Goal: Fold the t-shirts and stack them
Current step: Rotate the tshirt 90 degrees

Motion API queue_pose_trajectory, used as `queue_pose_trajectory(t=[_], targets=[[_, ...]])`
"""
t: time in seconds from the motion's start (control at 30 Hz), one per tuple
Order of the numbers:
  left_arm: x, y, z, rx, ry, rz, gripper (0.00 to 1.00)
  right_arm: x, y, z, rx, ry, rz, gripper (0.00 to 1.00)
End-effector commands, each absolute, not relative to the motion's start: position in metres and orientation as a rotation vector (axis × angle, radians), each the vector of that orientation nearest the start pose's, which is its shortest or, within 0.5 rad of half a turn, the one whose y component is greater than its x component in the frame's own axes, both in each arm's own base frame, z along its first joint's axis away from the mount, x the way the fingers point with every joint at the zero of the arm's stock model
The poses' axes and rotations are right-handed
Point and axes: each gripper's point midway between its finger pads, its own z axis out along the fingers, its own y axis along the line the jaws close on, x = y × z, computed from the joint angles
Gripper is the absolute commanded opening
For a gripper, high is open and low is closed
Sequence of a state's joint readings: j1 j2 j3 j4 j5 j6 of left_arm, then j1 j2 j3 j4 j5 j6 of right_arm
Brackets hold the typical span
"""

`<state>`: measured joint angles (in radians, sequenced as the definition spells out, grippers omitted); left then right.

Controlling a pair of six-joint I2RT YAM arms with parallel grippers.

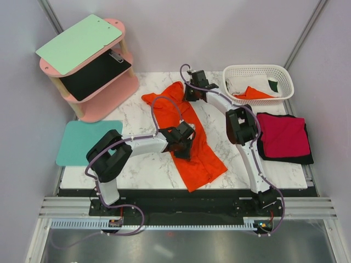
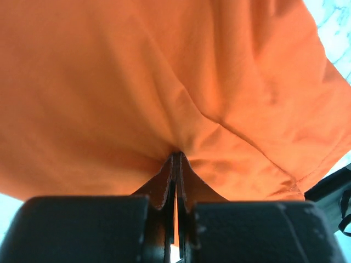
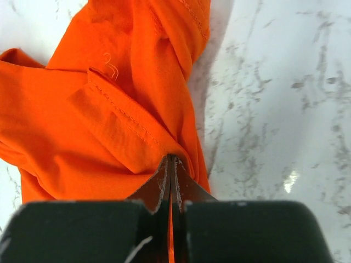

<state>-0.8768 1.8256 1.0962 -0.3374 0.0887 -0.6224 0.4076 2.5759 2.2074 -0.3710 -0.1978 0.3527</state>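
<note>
My left jaws and right jaws each pinch shut on the one orange t-shirt mid-counter. At the right, one red t-shirt lies folded on one black t-shirt. The far basket holds white, orange and green cloth.

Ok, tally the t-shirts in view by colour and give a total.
Orange: 2, the spread orange shirt and the crumpled orange shirt in the basket
White shirt: 1
Dark green shirt: 1
Red shirt: 1
Black shirt: 1
Total: 6
</note>
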Motion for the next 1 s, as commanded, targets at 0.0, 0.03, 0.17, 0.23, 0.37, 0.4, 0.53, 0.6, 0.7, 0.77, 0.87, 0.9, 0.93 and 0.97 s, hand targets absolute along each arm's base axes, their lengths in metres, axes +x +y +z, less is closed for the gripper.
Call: queue_pose_trajectory(t=[0.0,0.03,0.17,0.23,0.37,0.4,0.53,0.6,0.7,0.77,0.87,0.9,0.93,0.97], targets=[[0.208,-0.298,0.005,0.33,2.831,-0.402,0.02,0.596,0.258,0.02,-0.035,2.374,0.476,0.0],[0.205,-0.289,0.003,0.332,2.85,-0.357,0.02,0.598,0.248,0.017,-0.006,2.383,0.466,0.0],[0.21,-0.266,0.001,0.298,2.843,-0.204,0.02,0.602,0.216,0.019,0.078,2.391,0.407,0.0],[0.212,-0.259,0.0,0.283,2.852,-0.177,0.02,0.602,0.199,0.015,0.118,2.401,0.379,0.0],[0.212,-0.242,-0.003,0.247,2.866,-0.114,0.02,0.602,0.176,0.016,0.171,2.405,0.341,0.0],[0.212,-0.237,-0.004,0.247,2.869,-0.094,0.02,0.602,0.17,0.016,0.189,2.406,0.322,0.0],[0.208,-0.222,-0.005,0.24,2.875,-0.032,0.02,0.601,0.158,0.014,0.219,2.412,0.306,0.0],[0.205,-0.219,-0.002,0.242,2.877,-0.032,0.02,0.602,0.16,0.013,0.214,2.411,0.322,0.0],[0.197,-0.214,0.0,0.262,2.888,-0.04,0.02,0.602,0.175,0.017,0.164,2.389,0.417,0.0],[0.19,-0.206,-0.002,0.269,2.9,-0.021,0.02,0.604,0.183,0.027,0.135,2.36,0.484,0.0],[0.184,-0.198,0.0,0.27,2.896,-0.011,0.02,0.604,0.192,0.037,0.094,2.333,0.505,0.0],[0.183,-0.195,0.003,0.271,2.89,-0.009,0.02,0.604,0.195,0.04,0.076,2.325,0.508,0.0],[0.182,-0.192,0.002,0.27,2.889,0.004,0.02,0.604,0.199,0.047,0.061,2.312,0.519,0.0],[0.182,-0.191,0.005,0.275,2.88,-0.002,0.02,0.604,0.201,0.05,0.05,2.303,0.519,0.0]])
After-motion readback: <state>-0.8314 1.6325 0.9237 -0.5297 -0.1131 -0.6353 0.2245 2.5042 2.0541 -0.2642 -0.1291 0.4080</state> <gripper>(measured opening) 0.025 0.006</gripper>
